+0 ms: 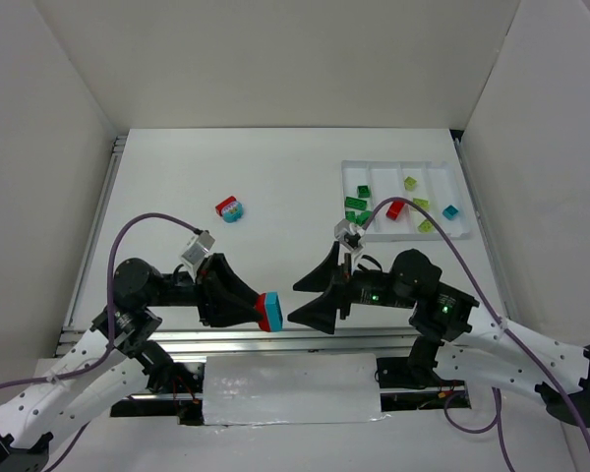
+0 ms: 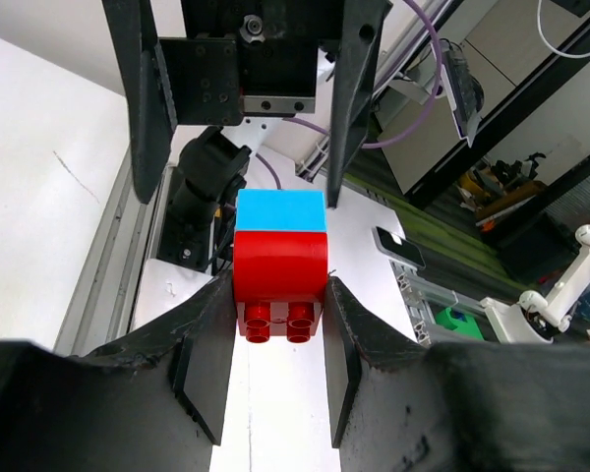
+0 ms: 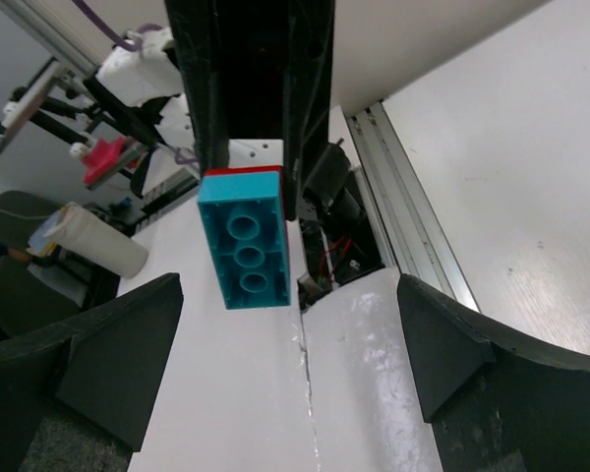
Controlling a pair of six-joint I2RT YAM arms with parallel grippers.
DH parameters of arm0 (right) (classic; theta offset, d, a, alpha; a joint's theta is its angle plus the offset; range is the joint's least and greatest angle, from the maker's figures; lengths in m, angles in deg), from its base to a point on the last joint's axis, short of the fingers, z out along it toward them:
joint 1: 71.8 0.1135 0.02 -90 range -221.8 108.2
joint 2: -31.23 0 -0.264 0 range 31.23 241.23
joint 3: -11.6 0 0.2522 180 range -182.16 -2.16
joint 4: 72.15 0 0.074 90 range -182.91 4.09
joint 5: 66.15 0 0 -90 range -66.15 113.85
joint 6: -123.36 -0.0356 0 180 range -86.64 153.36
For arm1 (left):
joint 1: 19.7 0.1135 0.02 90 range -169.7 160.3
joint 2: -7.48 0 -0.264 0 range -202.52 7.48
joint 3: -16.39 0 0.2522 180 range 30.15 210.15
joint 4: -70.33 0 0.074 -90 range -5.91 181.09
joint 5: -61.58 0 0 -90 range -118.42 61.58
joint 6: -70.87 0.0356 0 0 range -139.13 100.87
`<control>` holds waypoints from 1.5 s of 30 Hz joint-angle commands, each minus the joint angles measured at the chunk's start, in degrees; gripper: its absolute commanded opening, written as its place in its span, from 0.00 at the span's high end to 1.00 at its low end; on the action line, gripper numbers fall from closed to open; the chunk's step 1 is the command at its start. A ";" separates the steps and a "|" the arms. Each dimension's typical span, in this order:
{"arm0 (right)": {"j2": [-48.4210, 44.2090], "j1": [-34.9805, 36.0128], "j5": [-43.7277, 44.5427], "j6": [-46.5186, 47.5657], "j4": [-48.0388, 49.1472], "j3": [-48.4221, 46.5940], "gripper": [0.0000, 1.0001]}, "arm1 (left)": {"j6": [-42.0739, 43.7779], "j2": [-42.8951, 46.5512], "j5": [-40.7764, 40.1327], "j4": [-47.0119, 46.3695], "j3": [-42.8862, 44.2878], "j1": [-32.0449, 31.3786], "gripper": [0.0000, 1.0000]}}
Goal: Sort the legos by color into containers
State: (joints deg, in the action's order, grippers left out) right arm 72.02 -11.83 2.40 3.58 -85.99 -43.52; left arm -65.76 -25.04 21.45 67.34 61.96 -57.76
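Note:
My left gripper is shut on a stacked pair of legos, a red brick with a teal-blue brick on its far end, held above the table's near edge. Its jaws press the red brick's sides. My right gripper faces it, wide open and empty, its fingertips just short of the pair without touching. In the right wrist view the teal-blue brick's underside shows ahead of the open fingers. A second red and teal-blue pair lies on the table at mid left.
The white tray stands at the far right. Its compartments hold, from left to right, dark green bricks, a red brick, yellow-green bricks and a teal-blue brick. White walls enclose the table.

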 commanded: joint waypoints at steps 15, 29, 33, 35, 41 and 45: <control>10.26 0.50 -7.72 -7.31 18.09 -0.29 0.25 | 0.58 -1.15 -0.20 -4.34 -0.26 -0.34 1.00; 1.57 -10.43 -11.05 -0.01 14.93 7.43 1.00 | 6.81 0.25 -6.87 8.55 4.13 -0.34 1.00; 0.25 -23.55 -13.62 -0.11 8.88 8.76 1.00 | 10.68 1.49 -11.10 15.94 7.46 -0.17 1.00; 3.04 -30.48 -8.46 1.39 0.32 5.18 1.00 | 13.39 1.75 -16.77 23.81 9.22 -0.08 1.00; 30.66 -49.82 36.28 -7.29 -28.78 -18.28 1.00 | 18.76 -1.06 -38.77 45.83 16.96 -0.08 1.00; 46.89 -61.34 41.57 -10.20 -30.07 -31.56 1.00 | 18.07 0.87 -40.47 46.56 14.25 -0.34 1.00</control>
State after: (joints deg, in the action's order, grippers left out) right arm 112.02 -68.09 30.11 -2.87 -105.55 -69.18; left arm -49.46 -25.23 -13.13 108.34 77.11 -58.03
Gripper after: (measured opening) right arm 0.438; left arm 0.476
